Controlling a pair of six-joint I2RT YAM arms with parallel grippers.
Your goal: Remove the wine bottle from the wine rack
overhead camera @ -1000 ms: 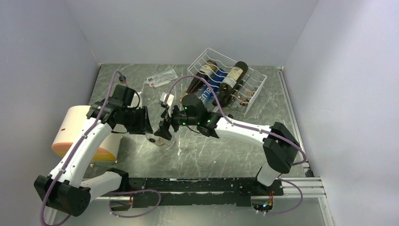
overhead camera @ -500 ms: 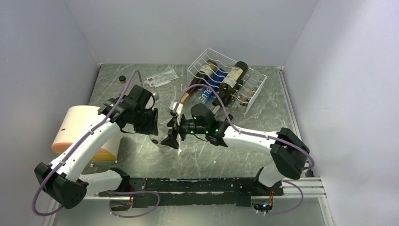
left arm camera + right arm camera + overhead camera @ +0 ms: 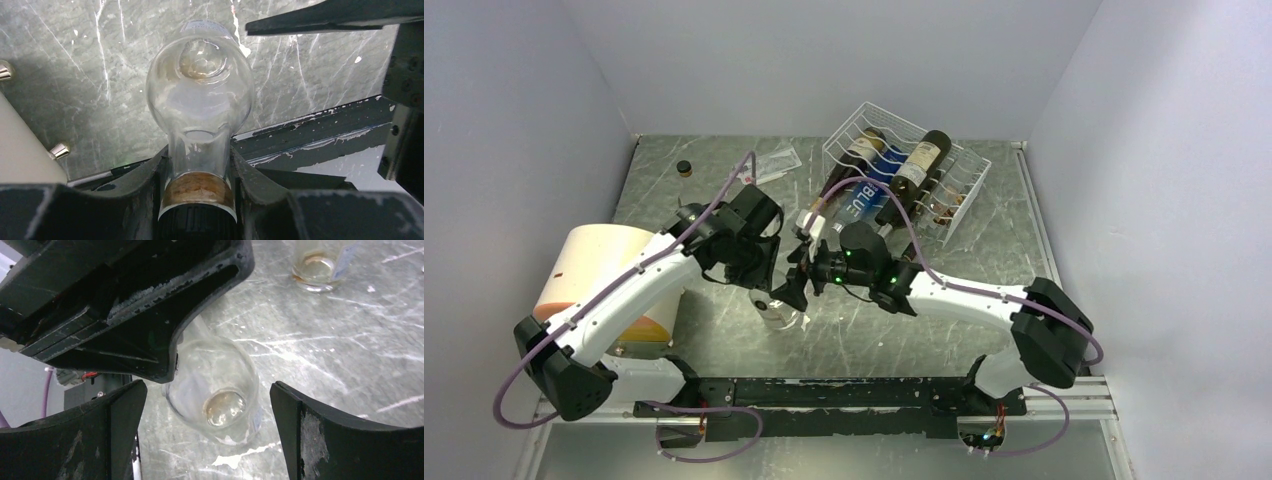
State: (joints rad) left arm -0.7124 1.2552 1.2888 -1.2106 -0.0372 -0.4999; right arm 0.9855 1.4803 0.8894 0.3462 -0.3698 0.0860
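Observation:
A clear glass bottle (image 3: pixel 776 312) stands upright on the table. My left gripper (image 3: pixel 764 285) is shut on its neck, just above a brown band (image 3: pixel 199 187); its round body (image 3: pixel 200 100) shows below the jaws. My right gripper (image 3: pixel 792 290) is open, with the fingers spread wide on either side of the bottle's body (image 3: pixel 220 405) and not touching it. The white wire wine rack (image 3: pixel 969 190) stands at the back right. It holds two dark wine bottles (image 3: pixel 919 165) and a blue-labelled one (image 3: pixel 856 200).
A cream cylinder (image 3: pixel 594 270) lies at the left by my left arm. A small dark cap (image 3: pixel 684 168) and a clear packet (image 3: pixel 774 160) lie at the back. Another small clear glass item (image 3: pixel 317 267) sits on the table in the right wrist view.
My left gripper has moved right and towards the near edge, carrying the clear bottle. My right gripper has shifted with it and stays open around the bottle.

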